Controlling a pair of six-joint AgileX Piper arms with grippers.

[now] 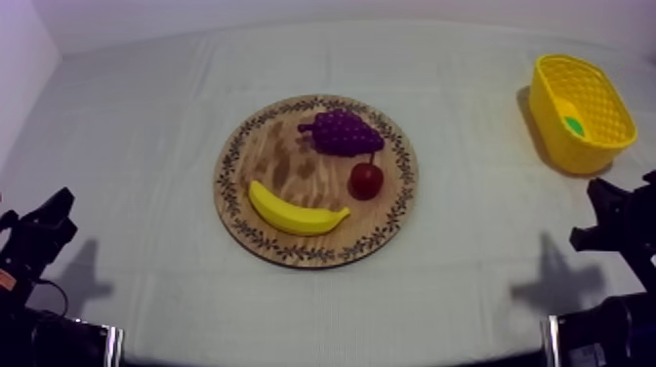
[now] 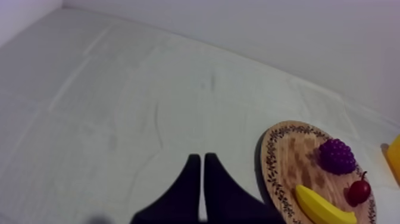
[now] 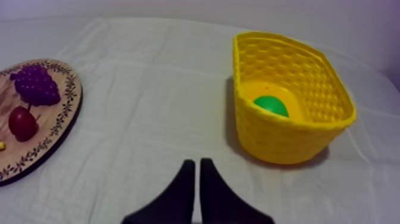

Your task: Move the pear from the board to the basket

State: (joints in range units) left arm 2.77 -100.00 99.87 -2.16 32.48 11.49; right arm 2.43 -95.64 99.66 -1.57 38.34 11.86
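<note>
Surveying from the largest item down, the table (image 1: 137,117) lies under its pale cloth, and both arms sit low at its near edge, well apart from the work. The left gripper (image 2: 202,159) rests over bare cloth beside the board. Its fingers lie together as a narrow wedge with nothing between them. The right gripper (image 3: 194,162) is likewise closed and empty, and it faces the basket. The wooden board (image 1: 226,185) lies at the table's centre. The yellow basket (image 3: 280,140) stands upright at the right side, well apart from the board. Of the fruit, a banana (image 1: 293,213) and a bunch of grapes (image 1: 341,132) lie on the board. A green-and-yellow object on the basket's floor is judged to be the pear (image 3: 272,105). A small red fruit (image 1: 366,181) sits on the board between grapes and banana. Finding: pickup, carry and release appear complete, so the task reads as done, and no further step appears outstanding.
</note>
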